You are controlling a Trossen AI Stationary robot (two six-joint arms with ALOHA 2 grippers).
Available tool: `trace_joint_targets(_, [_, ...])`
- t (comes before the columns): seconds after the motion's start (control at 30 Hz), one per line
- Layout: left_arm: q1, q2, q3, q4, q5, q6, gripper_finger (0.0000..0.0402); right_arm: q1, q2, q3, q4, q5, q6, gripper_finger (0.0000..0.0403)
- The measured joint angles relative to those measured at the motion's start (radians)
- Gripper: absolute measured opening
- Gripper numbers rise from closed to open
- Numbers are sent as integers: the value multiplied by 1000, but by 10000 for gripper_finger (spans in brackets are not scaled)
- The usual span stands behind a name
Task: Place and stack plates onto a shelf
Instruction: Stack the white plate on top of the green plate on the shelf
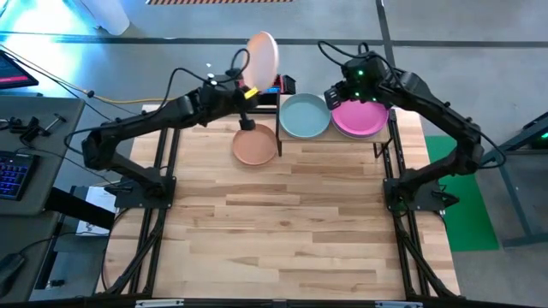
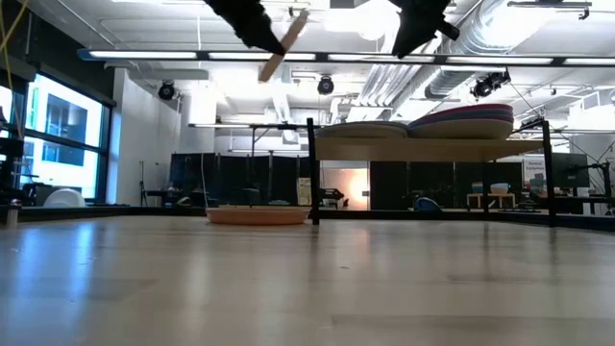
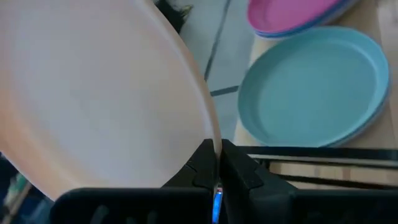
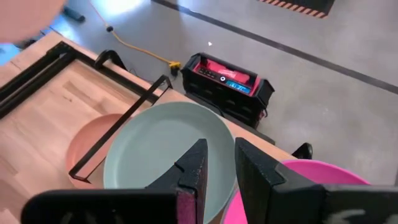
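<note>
Pale pink plate held aloft beside the small light-wood shelf (image 1: 377, 137) on black legs

The left gripper (image 3: 217, 163) pinches the rim of the round matte pale pink plate (image 1: 262, 56), tilted; the terracotta plate (image 1: 255, 146) lies on the table below it. The right gripper (image 4: 217, 163), fingers narrowly parted and empty, hovers over the shelf's teal-green plate (image 1: 305, 116) and magenta-topped stack (image 1: 359, 119).

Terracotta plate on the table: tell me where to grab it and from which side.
Grip the terracotta plate by its raised rim on the edge away from the shelf, coming from above. It lies flat on the table, so only the rim offers an edge to pinch, and the shelf's legs crowd the other side.
</note>
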Motion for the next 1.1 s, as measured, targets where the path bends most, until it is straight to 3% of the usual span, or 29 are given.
trace_joint_targets(0.43, [-58,159,-1,125,29,169,1,1,-6,0,11,-3,50,59])
trace_joint_targets(0.6, [-89,181,-1,68,24,179,1,1,-6,0,60,-32,25,64])
trace_joint_targets(0.93, [-142,179,-1,-125,-143,194,1,3,3,0,165,-75,56,116])
trace_joint_targets(1.1, [-157,179,-1,-269,-169,175,1,12,27,0,237,-102,72,123])
